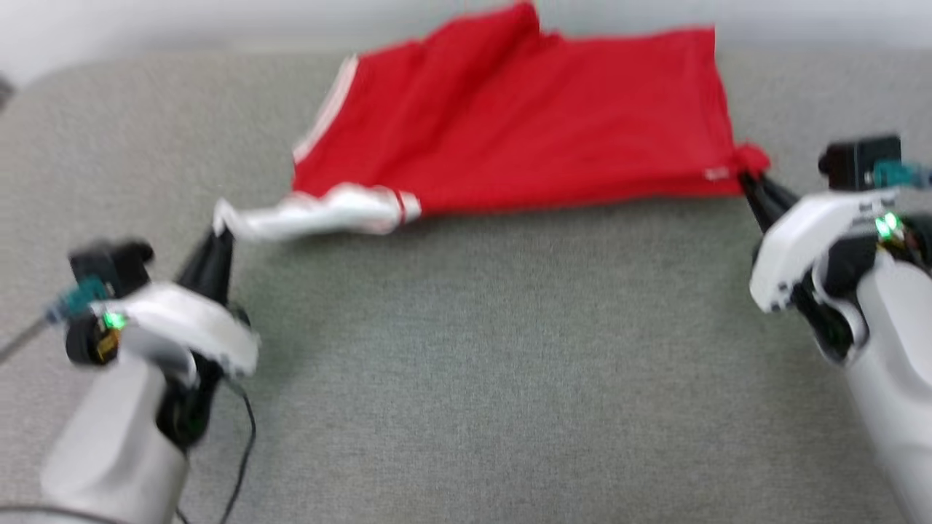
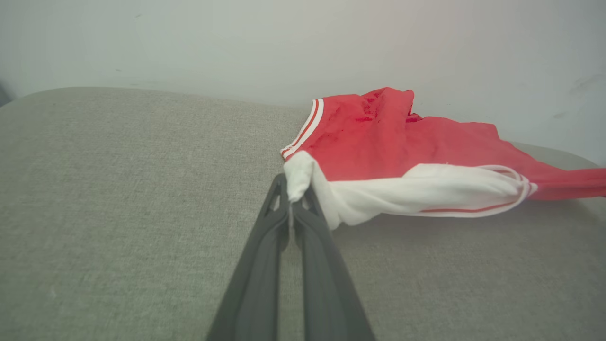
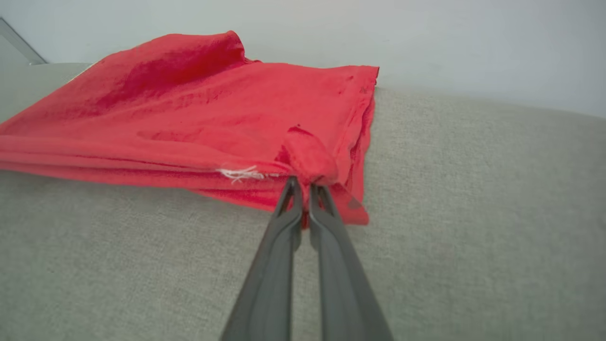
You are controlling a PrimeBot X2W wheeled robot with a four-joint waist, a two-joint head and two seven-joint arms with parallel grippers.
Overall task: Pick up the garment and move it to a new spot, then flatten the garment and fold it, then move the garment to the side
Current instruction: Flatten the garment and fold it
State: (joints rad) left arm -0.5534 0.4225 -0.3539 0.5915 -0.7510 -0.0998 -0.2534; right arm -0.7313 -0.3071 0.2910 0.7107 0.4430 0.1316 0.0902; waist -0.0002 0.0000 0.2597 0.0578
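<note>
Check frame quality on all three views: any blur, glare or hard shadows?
Head view: blurred throughout, with the garment edges, left gripper and right gripper all smeared. Left wrist view: sharp, even light, only a soft shadow under the white sleeve end on the grey surface. Right wrist view: sharp, fabric weave readable, no glare.

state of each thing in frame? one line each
garment: doubled in layers on the grey surface, near edge stretched between both end effectors.
left end effector: shut on the garment's white sleeve end.
right end effector: shut on the garment's red corner.
</note>
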